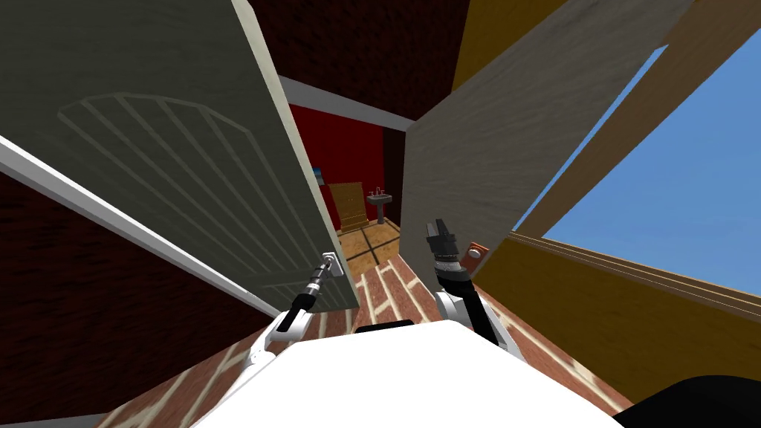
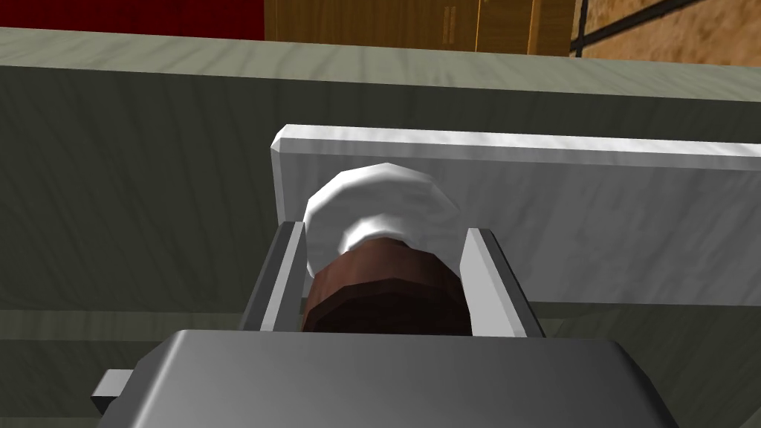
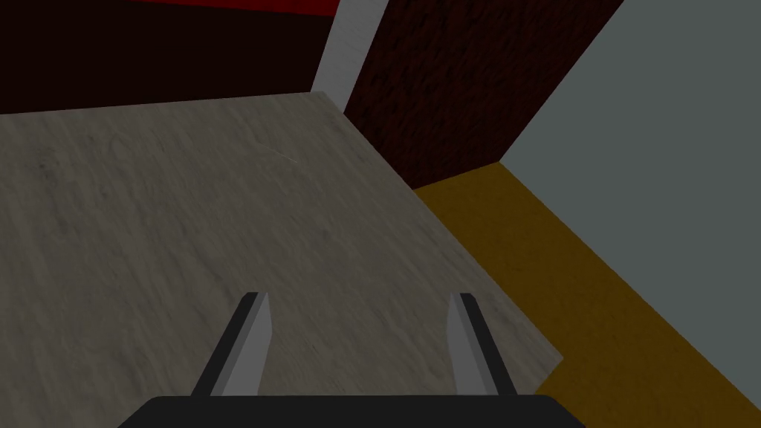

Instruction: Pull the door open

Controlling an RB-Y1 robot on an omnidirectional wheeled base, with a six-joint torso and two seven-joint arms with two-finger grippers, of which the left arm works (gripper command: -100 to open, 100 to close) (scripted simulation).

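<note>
Left gripper point(image 2: 384, 230) is closed snugly around the white door knob point(image 2: 371, 197), at the near edge of the grey door point(image 1: 171, 148) on the left. The door looks maybe halfway open, so there's more pulling to do. Right gripper point(image 3: 358, 296) is spread wide, holding nothing.

The door point(image 1: 171, 148) is seen as a grey-green, wood-grained leaf with an arched panel of raised slats on its face. It is swung partly open, so that its pale free edge is shown. A light grey plate point(image 2: 594, 215) is fixed flat on the face just beside that free edge. From the plate a round knob point(image 2: 371, 208) stands out, white at the base and dark brown at the front, clasped on both sides by the left gripper point(image 2: 383, 232).
</note>
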